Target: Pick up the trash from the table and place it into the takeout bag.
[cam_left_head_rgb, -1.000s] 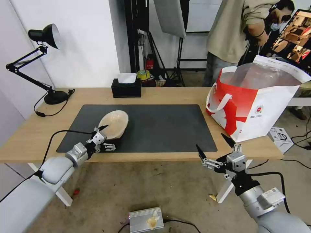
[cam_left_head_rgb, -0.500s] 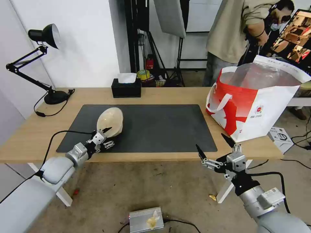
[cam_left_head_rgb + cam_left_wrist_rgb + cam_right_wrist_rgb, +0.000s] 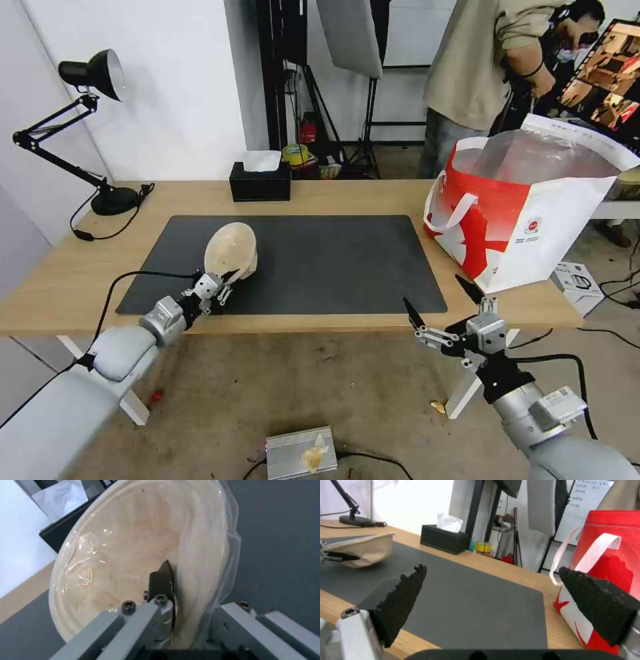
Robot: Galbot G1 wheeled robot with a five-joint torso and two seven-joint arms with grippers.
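Note:
The beige shallow bowl (image 3: pixel 231 251) rests tilted on the left part of the dark grey mat (image 3: pixel 320 263), its inside turned toward me. My left gripper (image 3: pixel 225 280) is shut on the bowl's near rim; the left wrist view has one black finger (image 3: pixel 162 578) pressed inside the bowl (image 3: pixel 126 555). In the right wrist view the bowl (image 3: pixel 366 550) is tilted on the mat. My right gripper (image 3: pixel 443 300) waits open in front of the table's near edge, below the takeout bag (image 3: pixel 527 213). The red-and-white bag stands open on the table's (image 3: pixel 67 280) right end.
A black tissue box (image 3: pixel 260 181) sits at the table's back edge, and a black desk lamp (image 3: pixel 100 193) stands at the back left. A small white box (image 3: pixel 579 283) lies on the floor right of the table. A person stands behind the bag.
The left gripper has tipped the bowl more upright. The right arm has stayed put.

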